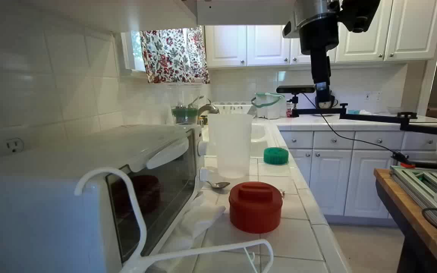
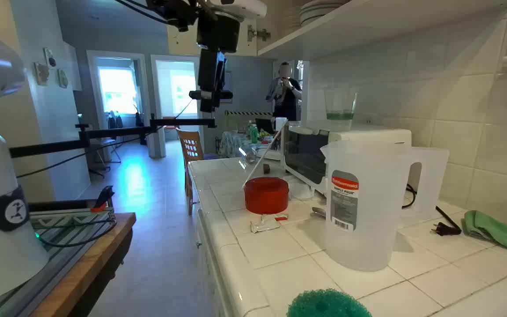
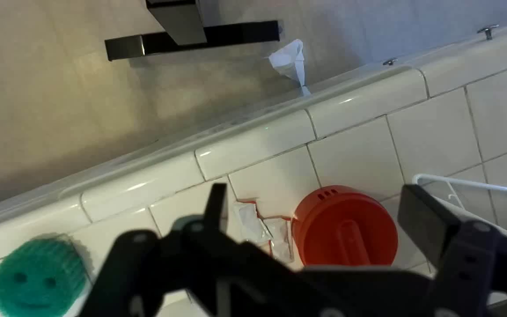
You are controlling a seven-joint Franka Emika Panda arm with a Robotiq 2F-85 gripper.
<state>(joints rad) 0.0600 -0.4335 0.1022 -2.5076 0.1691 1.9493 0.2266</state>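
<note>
A: Wrist view first. How does the tool (image 3: 314, 196) stand?

B: Wide, with its two fingers (image 3: 427, 218) well apart and nothing gripped.

A: And the red tub (image 3: 346, 220)?

B: On the counter (image 3: 350, 160), below the tool, showing between the fingers but nearer the one at the view's right. I judge that drop and sideways offset to be the relation that matters. The tub is round, with no long axis; the bar (image 3: 351, 241) on its top runs roughly across the line from finger to finger.

A: Counts there?

B: One tub, one green scrubber (image 3: 38, 277) at far left, and two pieces of white wrapper (image 3: 251, 224) just beside the tub; whether they are one packet I can't tell.

A: Seen from outside?

B: In an exterior view, one oven (image 1: 51, 212) stands to the left of the tub, apart from it. One frosted pitcher (image 1: 229, 146) stands farther back, one spoon (image 1: 220, 185) lies near pitcher and tub, and one white hanger (image 1: 139, 261) is in the foreground. The tool hangs well above the counter; its gap doesn't read from there.

A: What more?

B: In an exterior view, one green cloth (image 2: 497, 231) lies just beside one black plug (image 2: 449, 229). The tool hangs higher than the tub and to its left. There is one tool only, so none is nearer.
</note>
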